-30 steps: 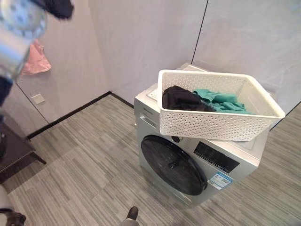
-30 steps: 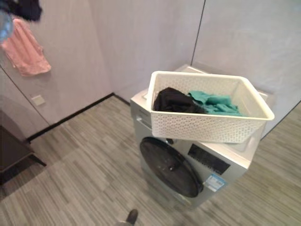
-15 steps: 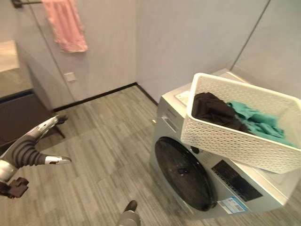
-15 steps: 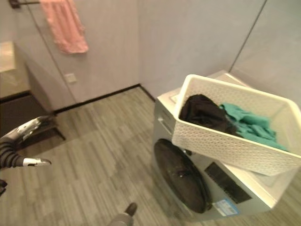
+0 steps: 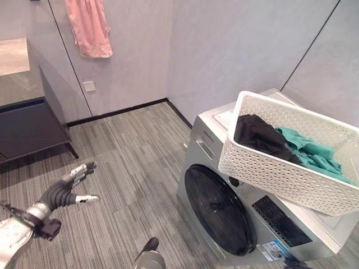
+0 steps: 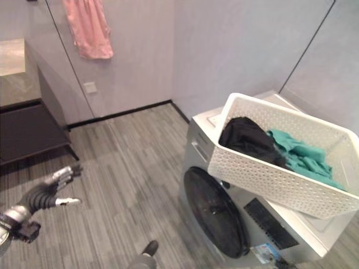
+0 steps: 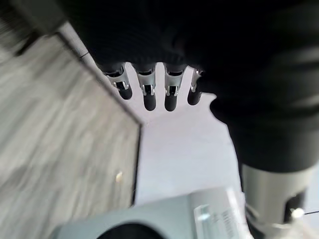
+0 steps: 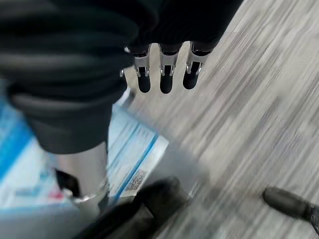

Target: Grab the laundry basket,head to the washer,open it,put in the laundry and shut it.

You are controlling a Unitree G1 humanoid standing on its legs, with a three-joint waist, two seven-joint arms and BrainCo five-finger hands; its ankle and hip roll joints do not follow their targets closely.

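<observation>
Left hand (image 5: 66, 189) hangs open and empty low at near left, well apart from the shut washer (image 5: 224, 210), whose top carries the laundry basket (image 5: 280, 168), freeing hands for the door.

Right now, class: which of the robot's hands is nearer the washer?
Right. The right hand hangs open close to the label on the washer, high on its front. The left hand is open over the floor, well apart from it on the robot's left.

Grey wood-plank floor (image 5: 129, 151), pale grey panelled walls (image 5: 235, 45), black skirting; dark cabinet (image 5: 28, 129), pink towel (image 5: 88, 27) hanging.
</observation>
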